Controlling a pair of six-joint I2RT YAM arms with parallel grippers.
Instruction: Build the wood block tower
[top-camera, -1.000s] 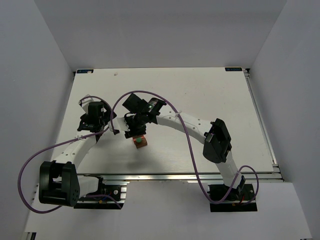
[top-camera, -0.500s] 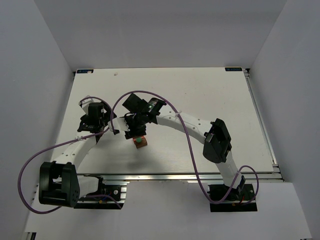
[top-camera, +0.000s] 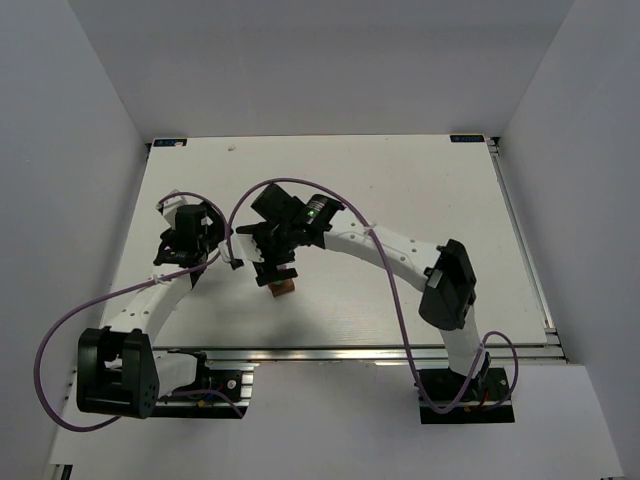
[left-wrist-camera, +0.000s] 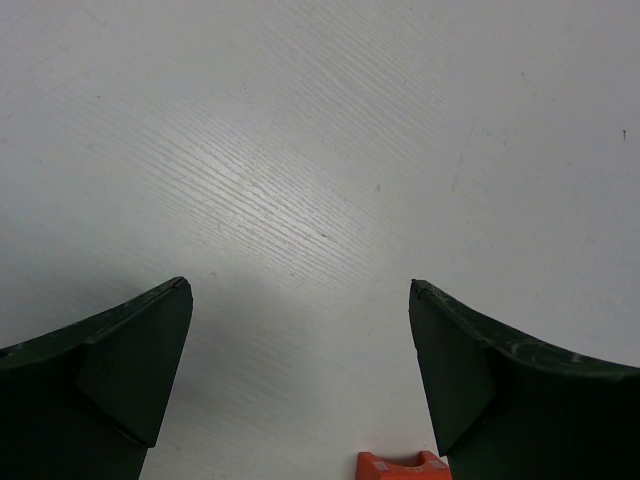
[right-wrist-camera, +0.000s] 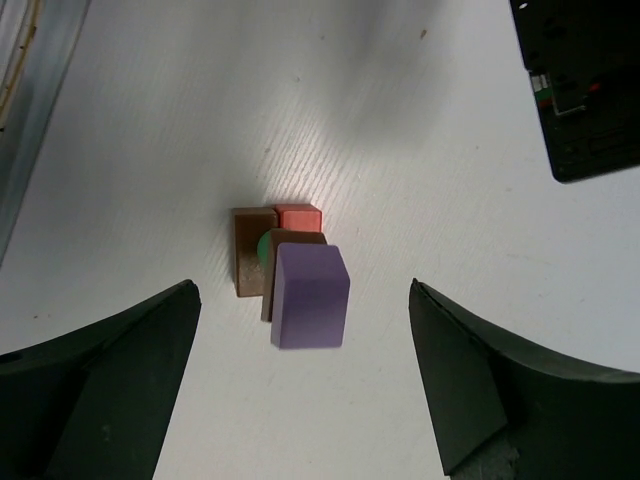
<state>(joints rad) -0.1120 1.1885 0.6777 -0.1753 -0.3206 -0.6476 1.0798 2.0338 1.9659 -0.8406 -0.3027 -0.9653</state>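
The wood block tower stands near the table's middle. From above in the right wrist view, a lilac block lies on top. Under it show a brown block, a sliver of green, a second brown block and a red-orange block at the base. My right gripper hangs open over the tower, its fingers wide on either side and touching nothing. My left gripper is open over bare table, to the tower's left. An orange block peeks in at the bottom edge by its right finger.
The white table stretches well beyond the tower, with a metal rail along its near edge. Purple cables loop along both arms. The left arm's wrist shows at the upper right of the right wrist view.
My right gripper has opened, letting go of the lilac block, which now rests on the tower. The right arm has shifted slightly to the right. The left arm has barely moved.
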